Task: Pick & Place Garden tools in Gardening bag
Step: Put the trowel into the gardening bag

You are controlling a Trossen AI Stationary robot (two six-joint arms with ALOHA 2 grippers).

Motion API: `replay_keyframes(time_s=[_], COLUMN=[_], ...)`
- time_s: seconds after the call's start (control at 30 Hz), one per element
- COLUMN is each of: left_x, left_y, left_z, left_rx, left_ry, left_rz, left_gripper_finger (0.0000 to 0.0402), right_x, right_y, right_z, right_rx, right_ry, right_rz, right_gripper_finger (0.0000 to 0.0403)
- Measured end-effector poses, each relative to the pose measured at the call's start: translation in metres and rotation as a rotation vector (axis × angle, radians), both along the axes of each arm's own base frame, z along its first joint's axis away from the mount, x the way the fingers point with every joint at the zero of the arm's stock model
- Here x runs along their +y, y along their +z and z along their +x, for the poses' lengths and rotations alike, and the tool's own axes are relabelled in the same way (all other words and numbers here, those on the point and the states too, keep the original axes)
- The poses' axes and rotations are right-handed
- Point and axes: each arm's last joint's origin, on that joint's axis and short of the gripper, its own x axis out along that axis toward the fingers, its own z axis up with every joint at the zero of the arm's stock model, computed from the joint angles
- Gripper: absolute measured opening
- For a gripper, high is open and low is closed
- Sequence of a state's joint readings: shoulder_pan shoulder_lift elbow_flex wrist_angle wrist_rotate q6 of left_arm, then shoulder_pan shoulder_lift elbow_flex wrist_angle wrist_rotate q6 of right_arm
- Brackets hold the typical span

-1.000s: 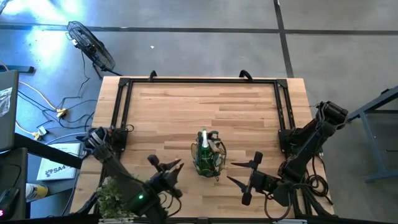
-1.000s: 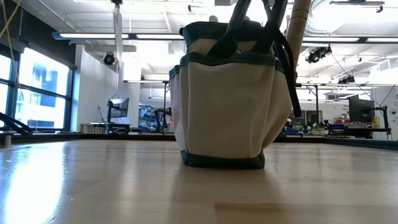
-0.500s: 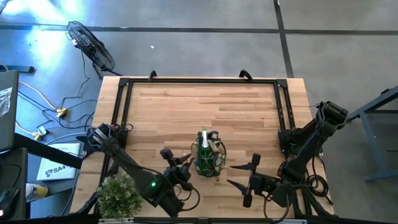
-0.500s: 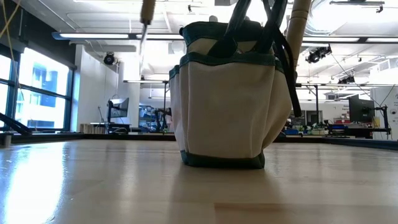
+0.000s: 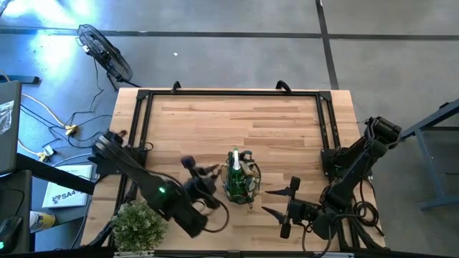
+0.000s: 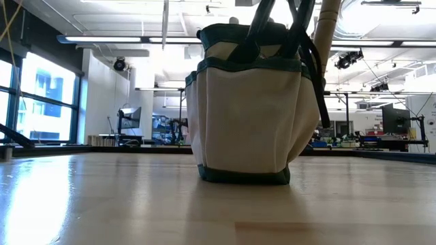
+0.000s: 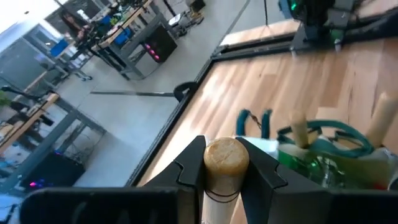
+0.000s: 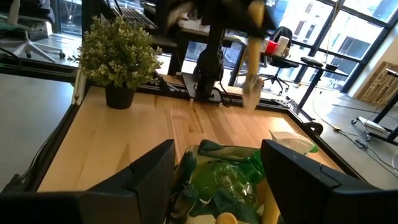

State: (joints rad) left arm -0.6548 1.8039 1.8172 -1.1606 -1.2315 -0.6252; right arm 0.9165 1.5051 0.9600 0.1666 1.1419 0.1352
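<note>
The left gripper [image 7: 227, 171] pinches the round wooden handle of a trowel [image 7: 226, 160], held above the tabletop [image 5: 237, 122] just beside the gardening bag [image 5: 240, 183] on its left. The bag stands upright near the tabletop's front middle, with other tools poking out of it. The right gripper [image 5: 276, 201] waits right of the bag, fingers spread. A potted plant [image 5: 135, 226] sits at the front-left corner

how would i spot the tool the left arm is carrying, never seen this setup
Find the gardening bag standing on the wooden table. Just beside it, the left gripper grips a trowel by its round-ended pale wooden handle. Unlike the tools already in the bag, it is held in the air.
</note>
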Motion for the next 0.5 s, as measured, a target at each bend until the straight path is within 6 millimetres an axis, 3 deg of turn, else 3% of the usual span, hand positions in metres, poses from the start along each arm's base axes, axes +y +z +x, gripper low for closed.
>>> replay_keyframes(time_s=[0.3, 0.5], left_x=[0.049, 0.09], left_y=[0.051, 0.06], left_z=[-0.059, -0.102], left_rx=[0.024, -0.016], left_ry=[0.042, 0.1], left_rz=[0.059, 0.03], left_gripper_finger=[0.006, 0.006], right_x=[0.001, 0.001], right_y=[0.0, 0.0], right_z=[0.0, 0.0], right_rx=[0.005, 0.0], right_ry=[0.022, 0.018], right_rz=[0.011, 0.036], right_gripper_finger=[0.0229, 0.0229])
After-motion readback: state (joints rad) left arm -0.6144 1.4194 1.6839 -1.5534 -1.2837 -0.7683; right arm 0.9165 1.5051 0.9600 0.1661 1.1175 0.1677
